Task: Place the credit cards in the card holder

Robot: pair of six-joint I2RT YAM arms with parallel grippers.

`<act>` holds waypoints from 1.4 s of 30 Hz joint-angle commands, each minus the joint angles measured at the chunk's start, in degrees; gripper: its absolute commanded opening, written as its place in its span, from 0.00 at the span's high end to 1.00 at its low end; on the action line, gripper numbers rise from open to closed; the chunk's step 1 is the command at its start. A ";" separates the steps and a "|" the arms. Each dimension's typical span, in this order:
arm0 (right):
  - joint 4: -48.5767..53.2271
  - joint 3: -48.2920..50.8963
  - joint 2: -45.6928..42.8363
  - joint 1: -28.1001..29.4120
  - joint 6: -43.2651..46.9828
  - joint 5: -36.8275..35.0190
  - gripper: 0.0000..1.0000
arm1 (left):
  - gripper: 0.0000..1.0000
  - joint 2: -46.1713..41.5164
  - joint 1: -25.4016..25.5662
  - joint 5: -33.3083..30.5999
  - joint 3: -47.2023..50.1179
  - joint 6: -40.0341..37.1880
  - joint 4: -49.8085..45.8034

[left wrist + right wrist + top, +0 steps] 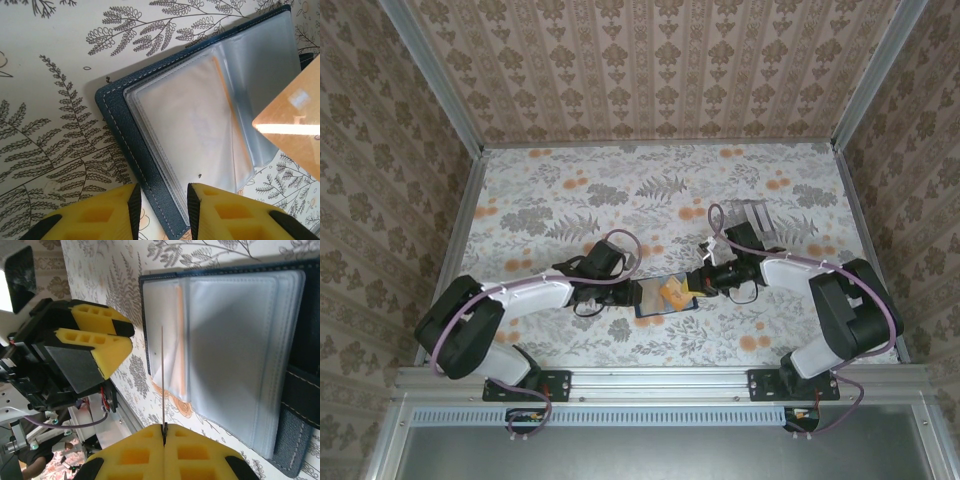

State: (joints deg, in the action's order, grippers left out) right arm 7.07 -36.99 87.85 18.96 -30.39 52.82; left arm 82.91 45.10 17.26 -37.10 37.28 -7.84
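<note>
Right wrist view: I see the right gripper (pixel 164 432) pinched shut on a credit card (pixel 295 135), edge-on here and orange from the left wrist. Left gripper (pixel 161 202) jaws are narrow, over the card holder (pixel 117 120) edge; contact unclear. The holder lies open and flat between both grippers, navy cover down, clear sleeves up, with the card over the sleeves.

Your left arm (pixel 525 293) and right arm (pixel 790 272) in white shells with black joint housings, mauve cables (pixel 636 252) looping over your wrists, left gripper (pixel 162 205) with yellow fingers (pixel 95 217), rectangular cut-outs, black inner edges, squat black bases (pixel 542 381)
</note>
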 commanded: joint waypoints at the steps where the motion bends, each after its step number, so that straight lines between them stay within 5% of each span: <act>1: 1.33 1.42 1.19 -0.15 1.60 1.77 1.00 | 0.67 0.90 0.42 -0.32 -1.35 0.01 0.60; 20: -6.95 1.53 6.96 0.37 -3.66 2.21 1.00 | 0.73 5.22 0.53 -0.04 -2.36 0.33 1.83; 42: -27.77 7.34 8.77 4.60 -20.14 -10.37 1.00 | 0.78 6.44 0.71 -0.12 -3.21 0.26 0.57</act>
State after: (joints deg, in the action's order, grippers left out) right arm -17.74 -30.26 95.29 21.89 -47.07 47.44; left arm 88.36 45.36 16.93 -38.92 37.32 -6.81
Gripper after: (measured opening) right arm 0.058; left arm 0.223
